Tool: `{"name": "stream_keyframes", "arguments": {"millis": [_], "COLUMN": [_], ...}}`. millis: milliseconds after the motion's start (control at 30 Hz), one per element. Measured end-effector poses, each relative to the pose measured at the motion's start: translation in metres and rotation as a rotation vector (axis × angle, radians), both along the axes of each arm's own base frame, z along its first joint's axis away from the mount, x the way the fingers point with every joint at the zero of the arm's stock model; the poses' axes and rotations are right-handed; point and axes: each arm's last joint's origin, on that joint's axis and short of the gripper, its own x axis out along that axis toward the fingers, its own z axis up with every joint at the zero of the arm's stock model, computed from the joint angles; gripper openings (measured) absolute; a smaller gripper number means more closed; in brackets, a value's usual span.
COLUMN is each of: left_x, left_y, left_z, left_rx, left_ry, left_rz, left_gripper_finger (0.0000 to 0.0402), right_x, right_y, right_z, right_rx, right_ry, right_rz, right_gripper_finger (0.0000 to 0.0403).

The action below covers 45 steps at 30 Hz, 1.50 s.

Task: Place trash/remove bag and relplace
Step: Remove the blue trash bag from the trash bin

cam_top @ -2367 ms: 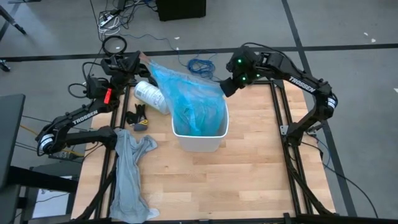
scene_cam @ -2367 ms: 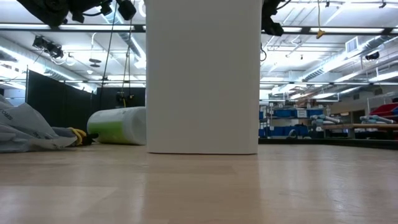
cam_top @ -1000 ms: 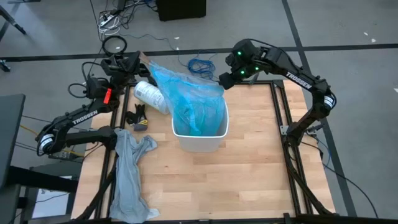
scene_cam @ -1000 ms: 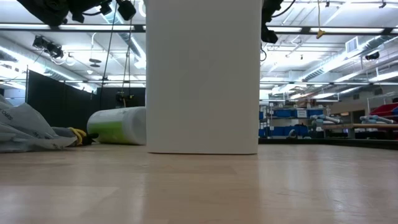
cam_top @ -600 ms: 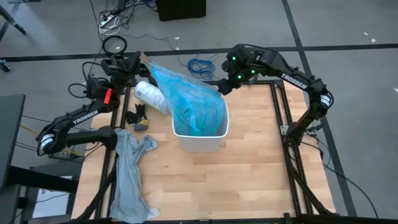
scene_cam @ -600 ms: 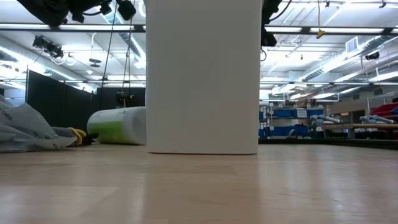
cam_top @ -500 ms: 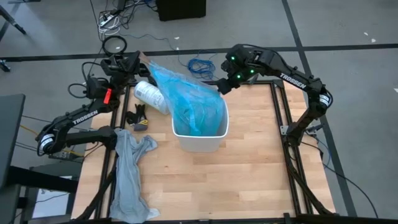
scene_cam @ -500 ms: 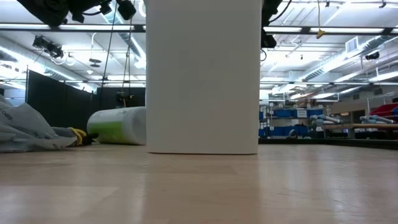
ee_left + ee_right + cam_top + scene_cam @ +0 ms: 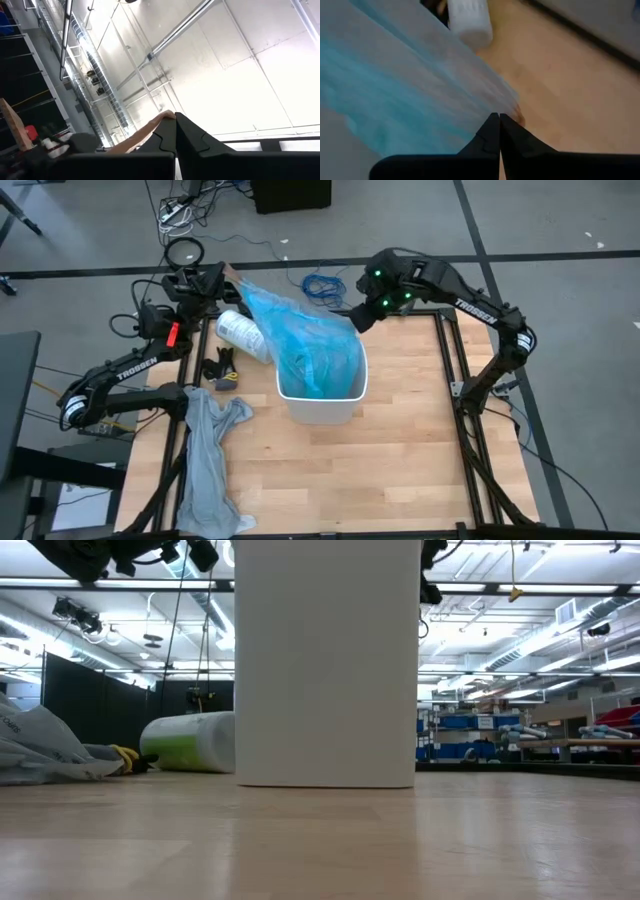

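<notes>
A white bin (image 9: 320,405) stands mid-table and fills the low view (image 9: 327,660). The light-blue bag (image 9: 300,335) rises out of it, spread between both grippers. My left gripper (image 9: 226,276) is shut at the bag's far-left corner, above the table's far-left edge. My right gripper (image 9: 356,321) is shut at the bag's right upper edge, over the bin's far-right corner. The grey replacement liner (image 9: 208,460) lies flat on the table's left side. No loose trash scraps show. My left gripper pinches a thin pale strip at the bag's far-left corner (image 9: 150,129) between its shut fingers, which point upward. The bag runs taut from there down toward the bin. My right gripper's shut fingertips (image 9: 492,125) meet the bag's right upper edge (image 9: 512,107), coming slantwise from the far right. The bag's lower part stays inside the bin.
A white printed roll (image 9: 243,335) lies on its side left of the bin, also in the low view (image 9: 190,743). A black-and-yellow object (image 9: 222,370) sits beside it. A blue cable (image 9: 322,283) lies on the floor beyond the far edge. Bare wood lies near and right.
My right gripper has moved a little to the left, onto the bag's right upper edge. The bag and the left arm have kept still.
</notes>
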Motion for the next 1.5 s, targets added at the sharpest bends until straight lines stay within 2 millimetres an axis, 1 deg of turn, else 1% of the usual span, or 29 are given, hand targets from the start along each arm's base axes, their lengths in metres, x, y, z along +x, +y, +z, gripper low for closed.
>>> {"name": "stream_keyframes", "arguments": {"millis": [233, 300, 333, 467, 533, 567, 633, 733, 867, 967, 1033, 1167, 1500], "left_x": [0.000, 0.000, 0.000, 0.000, 0.000, 0.000, 0.000, 0.001, 0.001, 0.001, 0.002, 0.002, 0.003], "left_y": [0.000, 0.000, 0.000, 0.000, 0.000, 0.000, -0.001, 0.000, 0.000, 0.001, 0.001, 0.001, 0.003], "left_z": [0.000, 0.000, 0.000, 0.000, 0.000, 0.000, 0.000, 0.000, -0.001, -0.002, -0.002, -0.002, -0.004], "left_rx": [-0.001, -0.001, -0.001, 0.003, 0.009, 0.012, 0.014, 0.007, 0.019, 0.025, 0.018, 0.016, 0.012], "left_ry": [0.001, 0.001, 0.001, 0.004, 0.010, 0.013, 0.014, 0.015, 0.029, 0.042, 0.046, 0.049, 0.075], "left_rz": [0.000, 0.000, 0.000, -0.005, -0.012, -0.015, -0.017, -0.012, 0.016, 0.030, 0.033, 0.034, 0.070], "left_gripper_finger": [0.0006, 0.0006, 0.0006, 0.0006, 0.0006, 0.0006, 0.0006, 0.0006, 0.0006, 0.0006, 0.0006, 0.0006, 0.0006], "right_x": [-0.008, -0.011, -0.013, -0.019, -0.020, -0.020, -0.019, -0.015, -0.013, -0.012, -0.012, -0.009, 0.000], "right_y": [0.011, 0.016, 0.019, 0.028, 0.028, 0.027, 0.022, 0.012, -0.003, -0.012, -0.015, -0.020, -0.021], "right_z": [0.045, 0.055, 0.057, 0.048, 0.042, 0.040, 0.035, 0.032, 0.019, 0.004, -0.004, -0.017, -0.025], "right_rx": [-0.175, -0.265, -0.313, -0.492, -0.557, -0.586, -0.624, -0.685, -0.673, -0.601, -0.586, -0.575, -0.592], "right_ry": [-0.090, -0.091, -0.070, 0.115, 0.217, 0.251, 0.277, 0.253, 0.259, 0.261, 0.246, 0.237, 0.140], "right_rz": [0.016, 0.098, 0.158, 0.441, 0.555, 0.585, 0.631, 0.661, 0.664, 0.683, 0.703, 0.737, 0.780], "right_gripper_finger": [0.0000, 0.0000, 0.0000, 0.0013, 0.0031, 0.0042, 0.0069, 0.0119, 0.0184, 0.0216, 0.0225, 0.0228, 0.0228]}}
